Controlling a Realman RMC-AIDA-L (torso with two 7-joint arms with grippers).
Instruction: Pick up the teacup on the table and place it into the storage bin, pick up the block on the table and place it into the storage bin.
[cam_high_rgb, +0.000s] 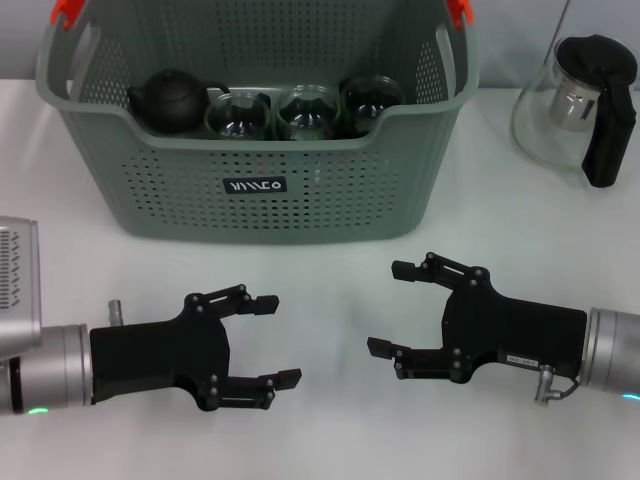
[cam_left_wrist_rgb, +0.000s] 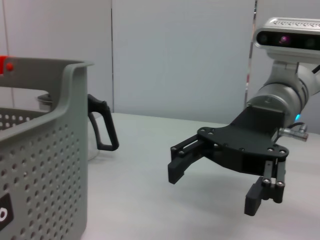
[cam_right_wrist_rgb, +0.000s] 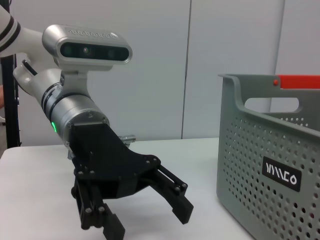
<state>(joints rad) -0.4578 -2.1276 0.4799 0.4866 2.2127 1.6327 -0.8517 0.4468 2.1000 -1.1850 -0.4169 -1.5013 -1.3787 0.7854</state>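
The storage bin (cam_high_rgb: 250, 190) stands at the back centre of the white table. Inside it are a dark teapot (cam_high_rgb: 170, 100) and three glass teacups (cam_high_rgb: 306, 112) in a row. No teacup or block shows on the table; the block is out of view. My left gripper (cam_high_rgb: 275, 340) is open and empty, low over the table in front of the bin's left half. My right gripper (cam_high_rgb: 392, 308) is open and empty in front of the bin's right half, facing the left one. The left wrist view shows the right gripper (cam_left_wrist_rgb: 214, 189); the right wrist view shows the left gripper (cam_right_wrist_rgb: 149, 222).
A glass pitcher (cam_high_rgb: 570, 110) with a black handle and lid stands at the back right, beside the bin; its handle shows in the left wrist view (cam_left_wrist_rgb: 102, 125). The bin's wall shows in both wrist views (cam_left_wrist_rgb: 45, 165) (cam_right_wrist_rgb: 260, 150).
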